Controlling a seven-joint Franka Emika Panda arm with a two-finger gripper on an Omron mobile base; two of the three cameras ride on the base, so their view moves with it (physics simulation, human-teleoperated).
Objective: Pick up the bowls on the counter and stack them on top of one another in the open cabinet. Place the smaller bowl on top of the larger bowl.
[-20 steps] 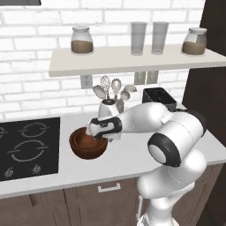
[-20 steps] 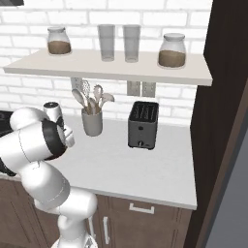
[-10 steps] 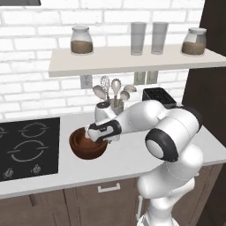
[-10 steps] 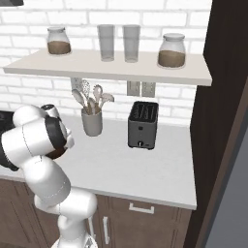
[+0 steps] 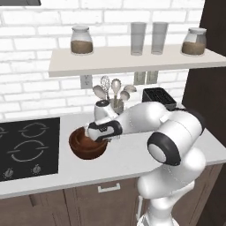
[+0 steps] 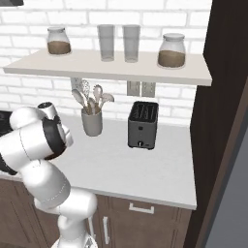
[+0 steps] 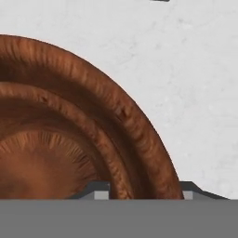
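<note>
The counter (image 5: 132, 154) ran pale beneath the open cabinet (image 5: 132, 62), which carried jars and glasses, and the larger bowl (image 5: 87, 145) sat on the worktop between the black cooktop (image 5: 26, 148) and the utensil cup (image 6: 92, 122). My gripper (image 7: 142, 191) was down at that bowl's rim, one fingertip inside the wall and one outside. The jaws stood apart astride the rim; I could not tell whether they touched it.
</note>
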